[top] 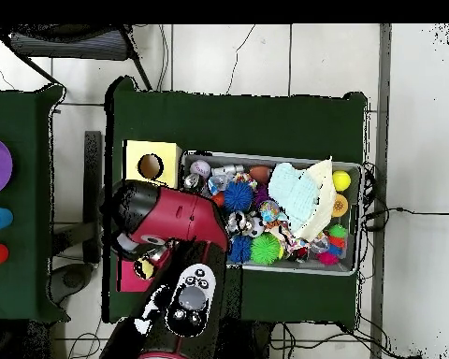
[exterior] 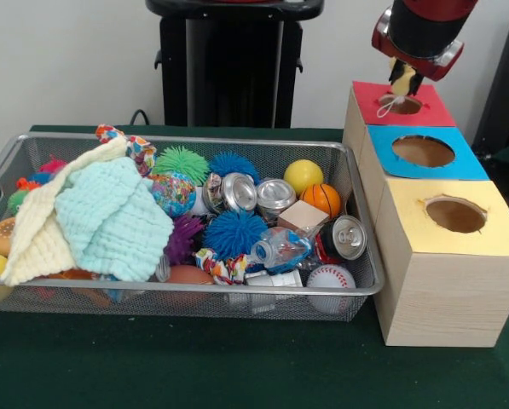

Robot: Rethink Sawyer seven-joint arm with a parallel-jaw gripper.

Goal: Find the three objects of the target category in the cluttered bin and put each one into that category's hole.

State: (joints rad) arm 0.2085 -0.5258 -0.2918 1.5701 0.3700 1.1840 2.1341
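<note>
My gripper [exterior: 404, 83] hangs just above the round hole of the red-topped box [exterior: 425, 112]. It is shut on a small pale yellow toy [exterior: 401, 77]. The toy's white string loop [exterior: 392, 105] dangles at the hole's rim. The silver wire-mesh bin [exterior: 194, 141] stands to the left of the boxes, full of clutter. It also shows in the overhead view [top: 294, 159]. There my red arm [top: 172, 217] partly covers the gripper and the red box. The tan-orange, green-tufted figure is hidden or out of view.
A blue-topped box [exterior: 459, 166] and a yellow-topped box [exterior: 493, 239] stand in line with the red one. In the bin lie a mint cloth [exterior: 109, 221] and a cream cloth [exterior: 37, 234], spiky balls [exterior: 234, 232], cans [exterior: 275, 196], a basketball [exterior: 324, 198] and a baseball [exterior: 329, 278].
</note>
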